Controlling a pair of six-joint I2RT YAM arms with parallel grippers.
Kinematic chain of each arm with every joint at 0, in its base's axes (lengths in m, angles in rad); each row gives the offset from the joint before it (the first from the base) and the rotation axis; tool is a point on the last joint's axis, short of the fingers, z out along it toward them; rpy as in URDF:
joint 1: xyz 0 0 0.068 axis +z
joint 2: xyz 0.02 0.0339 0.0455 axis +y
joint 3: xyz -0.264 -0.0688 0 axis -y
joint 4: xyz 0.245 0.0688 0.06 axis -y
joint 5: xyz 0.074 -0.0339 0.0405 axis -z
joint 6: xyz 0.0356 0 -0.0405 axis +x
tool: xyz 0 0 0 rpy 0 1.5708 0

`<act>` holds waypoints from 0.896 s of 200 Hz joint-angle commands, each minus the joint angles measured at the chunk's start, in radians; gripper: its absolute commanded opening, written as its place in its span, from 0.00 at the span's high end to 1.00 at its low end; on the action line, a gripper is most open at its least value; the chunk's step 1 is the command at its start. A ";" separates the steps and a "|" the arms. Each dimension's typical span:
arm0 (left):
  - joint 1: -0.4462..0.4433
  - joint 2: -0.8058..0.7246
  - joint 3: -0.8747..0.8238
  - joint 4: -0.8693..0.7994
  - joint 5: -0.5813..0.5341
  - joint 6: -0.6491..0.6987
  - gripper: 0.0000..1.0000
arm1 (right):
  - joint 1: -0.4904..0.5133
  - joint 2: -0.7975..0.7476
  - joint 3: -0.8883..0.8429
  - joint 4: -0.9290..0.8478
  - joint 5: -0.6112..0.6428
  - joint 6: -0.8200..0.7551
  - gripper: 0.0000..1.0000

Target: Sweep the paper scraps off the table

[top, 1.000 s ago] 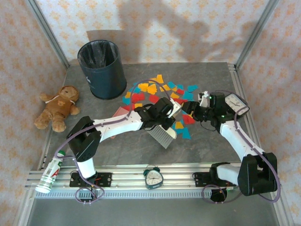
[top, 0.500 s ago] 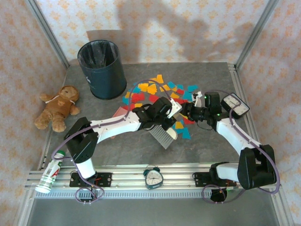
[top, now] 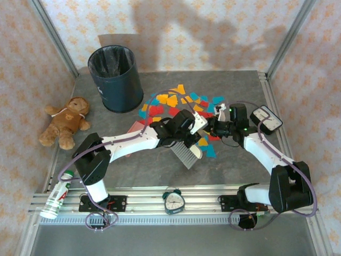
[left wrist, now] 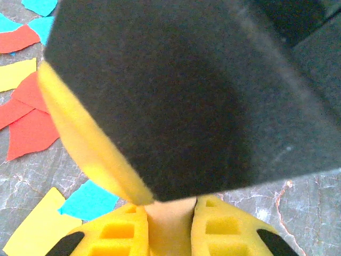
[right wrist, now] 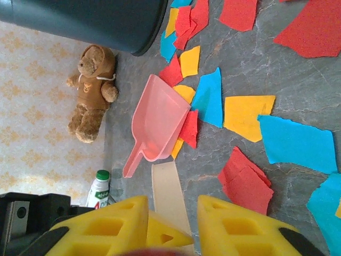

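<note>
- Brush (top: 184, 155) at mid-table, pale bristles pointing toward the near edge; the left gripper (left wrist: 169, 209) is clamped tight on its beige handle.
- Right gripper (right wrist: 171, 212) reaches in from the other side, fingers drawn in on a beige strip that looks like the same handle's free end.
- Paper scraps (top: 169, 101) in red, yellow-orange and teal lie loose on the table (top: 144, 173), spread from beside the bin to under both grippers, most of them beyond the brush.
- Pink dustpan (right wrist: 157, 120) lies flat under the left forearm, a few scraps touching its mouth.
- Dark bin (top: 115, 80) stands upright at far left.
- Teddy bear (top: 66, 121) is at the table's left edge.
</note>
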 commanded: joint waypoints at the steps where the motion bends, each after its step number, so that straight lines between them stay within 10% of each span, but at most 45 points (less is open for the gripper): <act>1: -0.005 -0.009 0.012 0.003 -0.011 0.024 0.82 | 0.004 -0.011 0.046 0.000 -0.006 -0.018 0.79; 42: -0.005 -0.008 0.018 -0.006 -0.002 0.028 0.79 | 0.005 -0.022 0.050 -0.008 0.052 -0.017 0.97; 90: 0.008 -0.074 -0.015 -0.033 -0.068 -0.003 0.33 | 0.004 -0.082 0.039 -0.029 0.252 -0.001 1.00; 179: 0.153 -0.242 -0.115 -0.334 -0.355 -0.104 0.29 | 0.002 -0.249 0.060 -0.173 0.554 -0.066 1.00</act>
